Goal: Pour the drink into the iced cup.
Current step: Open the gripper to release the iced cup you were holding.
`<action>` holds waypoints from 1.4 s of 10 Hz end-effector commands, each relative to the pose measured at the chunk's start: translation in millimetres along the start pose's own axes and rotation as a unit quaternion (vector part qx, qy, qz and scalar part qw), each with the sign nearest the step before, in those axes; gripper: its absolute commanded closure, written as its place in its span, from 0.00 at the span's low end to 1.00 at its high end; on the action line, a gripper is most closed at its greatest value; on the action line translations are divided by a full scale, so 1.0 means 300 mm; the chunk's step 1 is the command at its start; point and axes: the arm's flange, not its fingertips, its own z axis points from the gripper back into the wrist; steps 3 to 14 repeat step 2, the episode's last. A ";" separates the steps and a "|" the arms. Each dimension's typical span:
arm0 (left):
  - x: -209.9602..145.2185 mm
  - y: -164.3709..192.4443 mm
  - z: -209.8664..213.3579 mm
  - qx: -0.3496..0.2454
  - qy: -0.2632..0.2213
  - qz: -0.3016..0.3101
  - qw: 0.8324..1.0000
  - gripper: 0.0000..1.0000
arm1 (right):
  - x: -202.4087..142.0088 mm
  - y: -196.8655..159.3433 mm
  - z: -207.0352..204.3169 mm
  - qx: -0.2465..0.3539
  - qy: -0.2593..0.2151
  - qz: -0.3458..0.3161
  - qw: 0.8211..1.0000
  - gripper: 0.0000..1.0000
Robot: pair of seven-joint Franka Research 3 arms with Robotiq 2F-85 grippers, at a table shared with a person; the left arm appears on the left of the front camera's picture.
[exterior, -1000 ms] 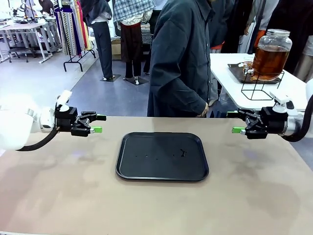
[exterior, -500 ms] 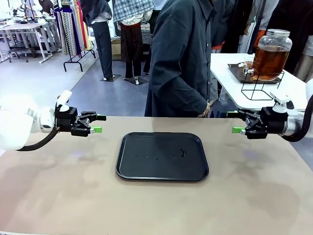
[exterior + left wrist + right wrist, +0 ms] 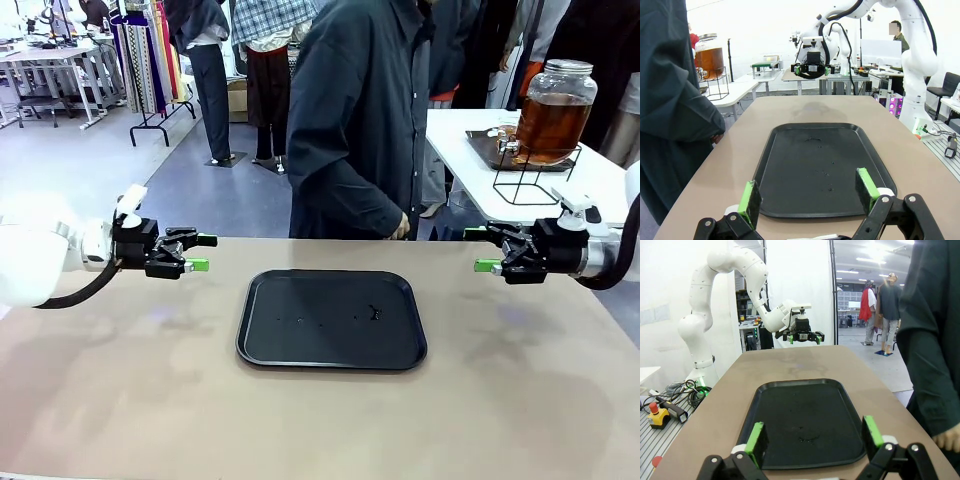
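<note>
The drink [image 3: 553,112] is amber-brown liquid in a large clear jar with a metal lid. It stands on a black wire stand on a white side table [image 3: 470,175] at the back right, and appears far left in the left wrist view as the jar [image 3: 709,59]. My left gripper [image 3: 202,252] hovers open over the table's left side, pointing at the black tray [image 3: 300,340]. My right gripper [image 3: 478,250] hovers open at the right, facing the tray too. Both hold nothing: left gripper [image 3: 809,192], right gripper [image 3: 814,436].
A person in a dark jacket [image 3: 360,120] stands at the far edge behind the tray, one hand [image 3: 400,230] near the table edge. The tray [image 3: 815,165] holds only a few droplets. A dark tray [image 3: 488,150] lies beside the jar's stand.
The person has shifted a little to the left along the far edge. Both arms have stayed still.
</note>
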 end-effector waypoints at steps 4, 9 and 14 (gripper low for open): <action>0.006 -0.005 0.001 0.001 0.000 -0.001 1.000 0.00 | 0.013 0.001 -0.006 0.001 0.000 0.004 1.000 0.00; 0.006 -0.005 0.001 0.001 0.000 -0.001 1.000 0.00 | 0.013 0.001 -0.006 0.001 0.000 0.004 1.000 0.00; 0.006 -0.005 0.001 0.001 0.000 -0.001 1.000 0.00 | 0.013 0.001 -0.006 0.001 0.000 0.004 1.000 0.00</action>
